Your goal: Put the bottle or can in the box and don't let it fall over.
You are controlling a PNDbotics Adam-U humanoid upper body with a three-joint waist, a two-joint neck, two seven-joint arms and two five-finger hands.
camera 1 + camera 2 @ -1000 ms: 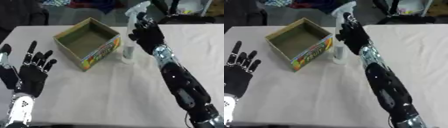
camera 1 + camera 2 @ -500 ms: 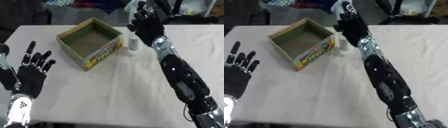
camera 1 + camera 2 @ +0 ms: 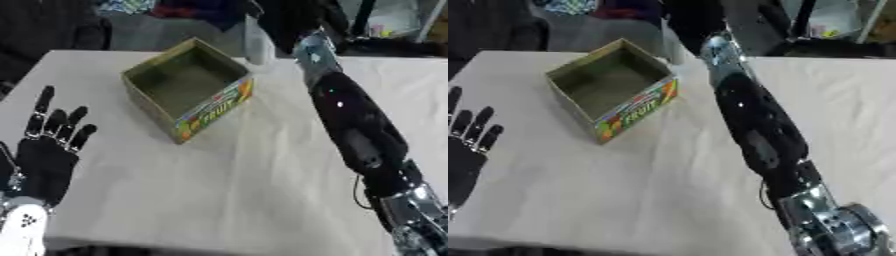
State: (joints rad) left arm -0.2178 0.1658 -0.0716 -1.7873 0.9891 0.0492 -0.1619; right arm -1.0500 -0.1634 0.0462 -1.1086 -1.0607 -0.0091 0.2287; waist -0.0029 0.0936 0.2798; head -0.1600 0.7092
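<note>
Fingers [image 3: 54, 125] of our left hand [image 3: 42, 161] are straight and spread, held up at left over the cloth-covered worktop [image 3: 236, 185]. We cannot tell how our right hand [image 3: 282, 21] is set. A pale cylindrical bottle [image 3: 255, 42] is held upright, long axis vertical, behind the open cardboard box [image 3: 185, 95].

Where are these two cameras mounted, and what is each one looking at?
Left eye view: sits in the robot's head, looking down at the table; shows the open left hand at lower left and the right arm reaching far.
Right eye view: the other eye of that head camera, facing the same way; the left hand is cut off by the edge.
Shared: the open box, a pale bottle held up behind it, and the blurred right hand holding the bottle.
</note>
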